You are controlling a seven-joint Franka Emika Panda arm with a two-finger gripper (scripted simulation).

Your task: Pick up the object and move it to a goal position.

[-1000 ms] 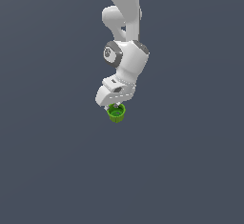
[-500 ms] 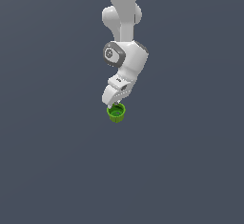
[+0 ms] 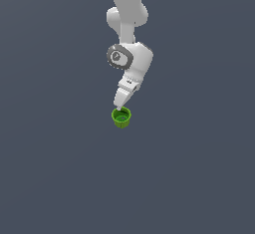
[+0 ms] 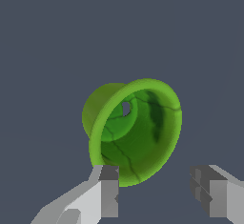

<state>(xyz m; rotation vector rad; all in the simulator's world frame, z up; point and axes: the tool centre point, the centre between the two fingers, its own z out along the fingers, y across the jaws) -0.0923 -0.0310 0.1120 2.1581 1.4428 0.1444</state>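
Cup (image 4: 138,132): one only, small, bright green and flared toward its mouth like a tiny bucket. In the wrist view it is the nearest thing past the fingertips (image 4: 109,189), filling the middle of that picture, with its open mouth turned toward the camera. Its inside is a darker mottled green with thin crack-like lines, and a small pale gap shows near its base. No brand, label or writing can be read on it or anywhere else in either picture.

Two grey-tipped fingers of the gripper (image 4: 159,192) appear in the wrist view, one just overlapping the cup's rim and the other well off to the side. The jaws stand apart, with a gap narrower than the cup's mouth, and clamp nothing.

In the exterior view the cup (image 3: 121,117) sits just below the centre of the frame, upright, with a bluish tint inside its rim. The gripper (image 3: 120,106) hangs right above it, its tip at the rim on the upper left side. One white arm (image 3: 130,58) reaches down from the top centre of the frame, with a single round grey joint cap showing. Behind everything lies one plain dark grey-blue surface (image 3: 55,178).
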